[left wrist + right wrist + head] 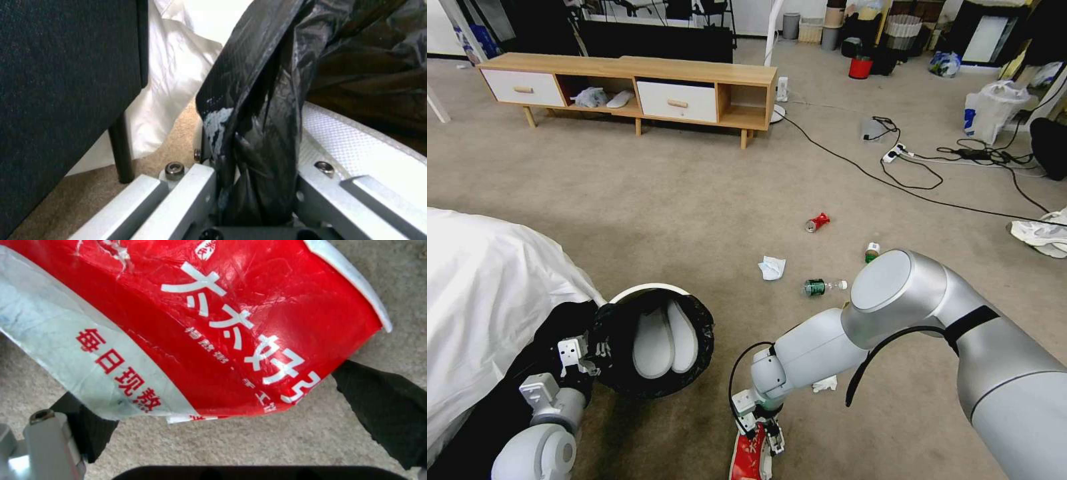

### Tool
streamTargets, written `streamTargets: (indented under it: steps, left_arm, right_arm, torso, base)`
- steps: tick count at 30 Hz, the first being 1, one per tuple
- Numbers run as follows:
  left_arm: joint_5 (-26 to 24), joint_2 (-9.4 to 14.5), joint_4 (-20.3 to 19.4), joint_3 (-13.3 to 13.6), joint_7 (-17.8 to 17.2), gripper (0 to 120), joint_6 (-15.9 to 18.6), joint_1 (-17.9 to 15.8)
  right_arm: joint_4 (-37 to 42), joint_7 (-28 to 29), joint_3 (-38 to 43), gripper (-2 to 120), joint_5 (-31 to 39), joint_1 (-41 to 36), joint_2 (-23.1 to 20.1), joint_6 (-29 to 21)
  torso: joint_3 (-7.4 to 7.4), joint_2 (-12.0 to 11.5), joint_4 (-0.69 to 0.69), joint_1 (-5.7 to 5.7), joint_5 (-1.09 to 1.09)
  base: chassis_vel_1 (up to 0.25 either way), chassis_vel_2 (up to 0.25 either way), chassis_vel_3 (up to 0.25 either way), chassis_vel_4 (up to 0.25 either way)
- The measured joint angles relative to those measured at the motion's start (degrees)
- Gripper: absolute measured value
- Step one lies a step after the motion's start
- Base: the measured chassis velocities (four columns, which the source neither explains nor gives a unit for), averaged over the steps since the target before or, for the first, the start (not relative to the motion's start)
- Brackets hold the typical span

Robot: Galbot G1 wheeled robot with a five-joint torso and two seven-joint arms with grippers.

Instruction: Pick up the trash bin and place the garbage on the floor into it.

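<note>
My left gripper point(585, 355) is shut on the rim of the trash bin point(627, 292), a white bin lined with a black bag, held low at my left. In the left wrist view the left gripper point(258, 186) pinches the bin's folded black bag point(262, 100). My right gripper point(760, 435) hangs open over a red-and-white wrapper point(749, 460) on the floor point(660, 220). In the right wrist view the wrapper point(213, 323) lies between the black pads point(382, 406). Farther out lie a crushed red can point(817, 222), a small bottle point(872, 252), a green bottle point(822, 287) and white tissues point(772, 267).
A white cloth-covered bulk point(487, 300) presses against the bin on my left. A low wooden cabinet point(627, 87) stands at the back. Black cables and a power strip point(894, 153) cross the carpet at right, near a large white plastic bag point(994, 107). Another tissue point(825, 383) lies under my right arm.
</note>
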Motion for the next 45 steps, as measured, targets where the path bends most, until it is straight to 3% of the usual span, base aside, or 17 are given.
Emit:
streamTargets:
  steps: [45]
  left_arm:
    - [0.19, -0.07, 0.9, 0.77, 0.02, 1, -0.14, -0.57]
  right_arm:
    - [2.23, 0.8, 0.33, 100, 0.98, 1.73, 0.09, -0.41]
  torso:
    - [0.03, -0.04, 0.0, 0.01, 0.0]
  base:
    - [0.0, 0.0, 0.0, 0.0]
